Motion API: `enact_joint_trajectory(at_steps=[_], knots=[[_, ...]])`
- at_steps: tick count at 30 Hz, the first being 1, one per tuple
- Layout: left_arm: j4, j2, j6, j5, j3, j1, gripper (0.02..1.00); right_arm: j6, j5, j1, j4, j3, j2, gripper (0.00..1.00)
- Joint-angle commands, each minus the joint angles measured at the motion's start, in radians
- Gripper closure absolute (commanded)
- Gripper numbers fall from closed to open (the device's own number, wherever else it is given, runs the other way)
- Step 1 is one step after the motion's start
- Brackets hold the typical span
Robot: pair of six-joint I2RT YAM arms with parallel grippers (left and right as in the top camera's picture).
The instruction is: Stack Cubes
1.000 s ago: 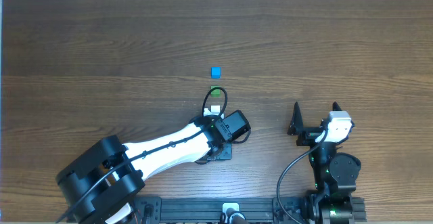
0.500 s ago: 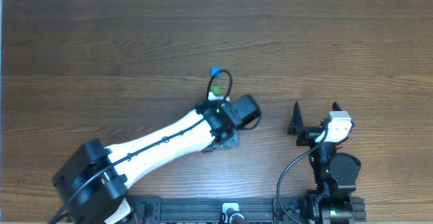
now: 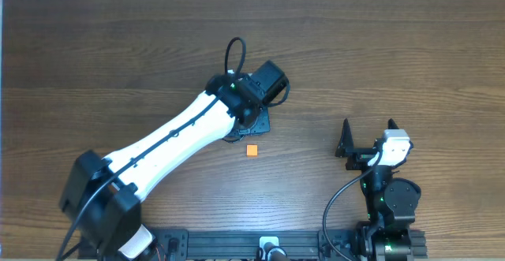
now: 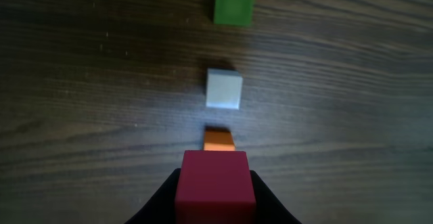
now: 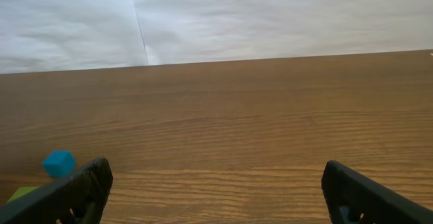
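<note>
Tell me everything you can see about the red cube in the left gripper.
The red cube is a plain dark-red block with flat, matte faces and crisp edges, and no marks are visible on it. It sits square in the left gripper, whose two black fingers press on its opposite sides. Nothing else visibly touches it. One broad face is turned to the wrist camera. It appears to be held off the wooden table, and it hides part of an orange cube lying beyond it.
</note>
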Motion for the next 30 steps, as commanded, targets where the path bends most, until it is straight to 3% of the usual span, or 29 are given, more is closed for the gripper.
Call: enact_joint_trajectory(at_steps=[1,30], knots=[[0.004,0.064,0.034,0.022,0.019,0.017,0.980,-0.002,0.004,-0.005,0.001,-0.008,-0.010,0.007],[0.081,0.174,0.056,0.037,0.019,0.033,0.980,-0.002,0.004,-0.005,0.000,-0.008,-0.010,0.007]])
